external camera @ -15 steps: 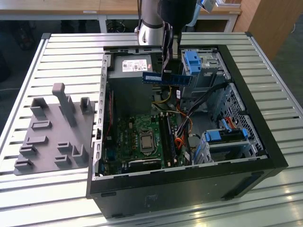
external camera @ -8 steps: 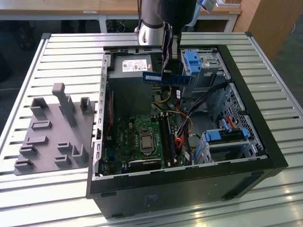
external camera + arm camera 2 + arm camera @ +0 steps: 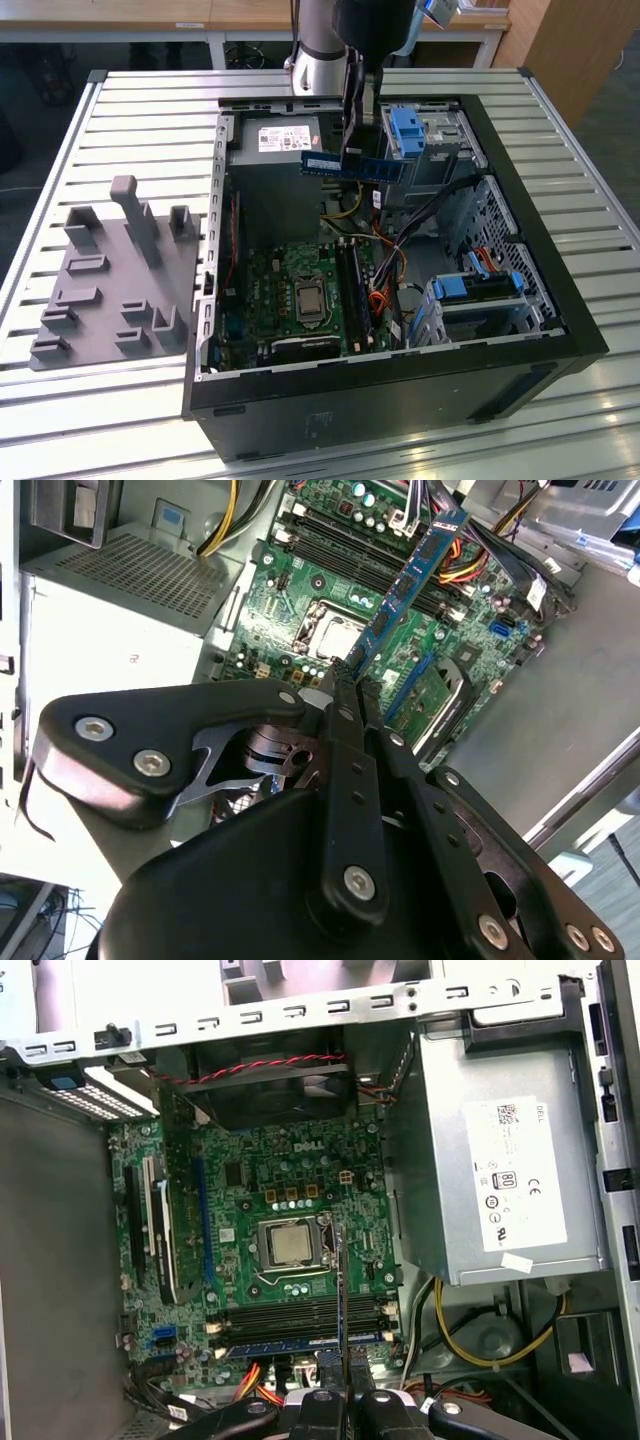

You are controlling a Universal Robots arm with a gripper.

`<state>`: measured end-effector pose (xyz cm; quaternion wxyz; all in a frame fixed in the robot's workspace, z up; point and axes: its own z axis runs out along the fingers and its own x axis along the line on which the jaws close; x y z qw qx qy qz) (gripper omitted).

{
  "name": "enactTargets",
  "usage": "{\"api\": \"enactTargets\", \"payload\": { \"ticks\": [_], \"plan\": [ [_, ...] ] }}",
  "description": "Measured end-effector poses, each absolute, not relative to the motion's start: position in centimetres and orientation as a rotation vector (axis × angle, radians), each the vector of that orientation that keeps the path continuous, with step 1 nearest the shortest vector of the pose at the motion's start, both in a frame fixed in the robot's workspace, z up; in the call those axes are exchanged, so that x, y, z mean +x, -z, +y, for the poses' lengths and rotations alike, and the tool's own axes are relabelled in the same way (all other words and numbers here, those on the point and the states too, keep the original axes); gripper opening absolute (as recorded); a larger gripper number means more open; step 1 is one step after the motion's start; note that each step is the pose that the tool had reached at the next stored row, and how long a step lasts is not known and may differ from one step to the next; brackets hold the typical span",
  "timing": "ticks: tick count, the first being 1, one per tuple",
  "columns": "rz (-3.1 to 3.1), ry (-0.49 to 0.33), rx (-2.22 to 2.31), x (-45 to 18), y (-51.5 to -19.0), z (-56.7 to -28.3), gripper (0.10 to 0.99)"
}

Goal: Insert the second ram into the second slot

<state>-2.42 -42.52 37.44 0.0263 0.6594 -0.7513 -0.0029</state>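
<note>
Exterior view: open computer case (image 3: 400, 405) lies on its side beneath the claw (image 3: 355, 160). Power supply (image 3: 275, 140) sits just beside the claw, toward the exterior view's left. Motherboard (image 3: 270, 290) lies well below the claw, and the memory slots (image 3: 300, 1312) lie under it in the first wrist view. Second ram (image 3: 385, 170): blue stick, long edge level, clamped between the claw's fingers, held in the air apart from the slots.
</note>
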Motion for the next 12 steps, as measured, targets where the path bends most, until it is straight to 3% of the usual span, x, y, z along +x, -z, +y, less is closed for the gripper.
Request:
{"api": "enactTargets", "payload": {
  "ticks": [12],
  "plan": [
    [-2.345,0.010,2.011,-2.42,-37.45,-42.52,0.137]
  ]
}}
